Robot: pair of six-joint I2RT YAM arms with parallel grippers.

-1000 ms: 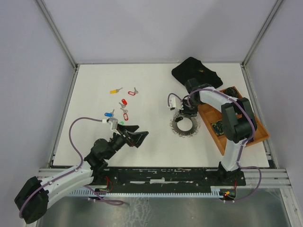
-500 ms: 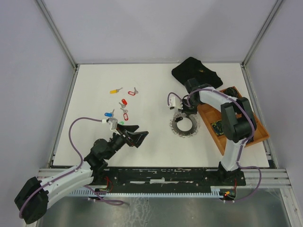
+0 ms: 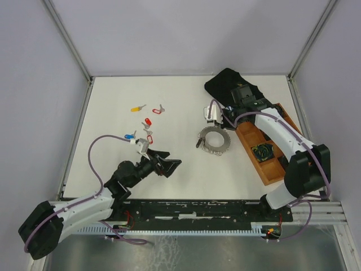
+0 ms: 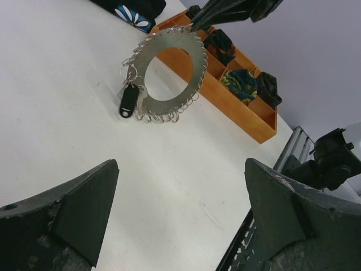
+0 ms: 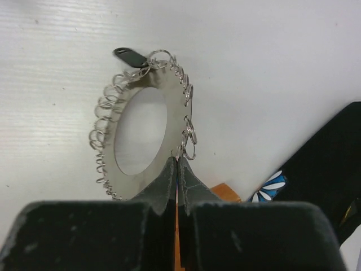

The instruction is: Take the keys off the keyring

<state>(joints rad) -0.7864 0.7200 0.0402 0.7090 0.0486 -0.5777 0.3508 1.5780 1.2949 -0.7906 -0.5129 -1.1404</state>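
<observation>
The keyring point(image 3: 211, 149), a silvery disc fringed with small rings, hangs tilted above the table. My right gripper point(image 3: 221, 129) is shut on its rim; the right wrist view shows the jaws point(image 5: 177, 164) pinching the keyring point(image 5: 132, 183) edge. One black key point(image 3: 198, 144) point(image 5: 130, 56) point(image 4: 128, 101) dangles from it. Loose keys lie at the left: yellow point(image 3: 137, 108), red point(image 3: 158, 110), red point(image 3: 148, 121), blue point(image 3: 130, 136), red point(image 3: 149, 138). My left gripper point(image 3: 169, 165) point(image 4: 180, 166) is open and empty, low over the table, facing the keyring point(image 4: 169, 38) from a distance.
An orange wooden tray point(image 3: 256, 164) point(image 4: 237, 110) with dark coiled items in its compartments lies at the right, just right of the keyring. A black cloth point(image 3: 231, 84) point(image 5: 327, 158) lies at the back right. The table's walls rise on three sides.
My right gripper has shut on the keyring's rim and lifted it up and a little left, with the arm swung back. The left gripper has edged right toward the keyring.
</observation>
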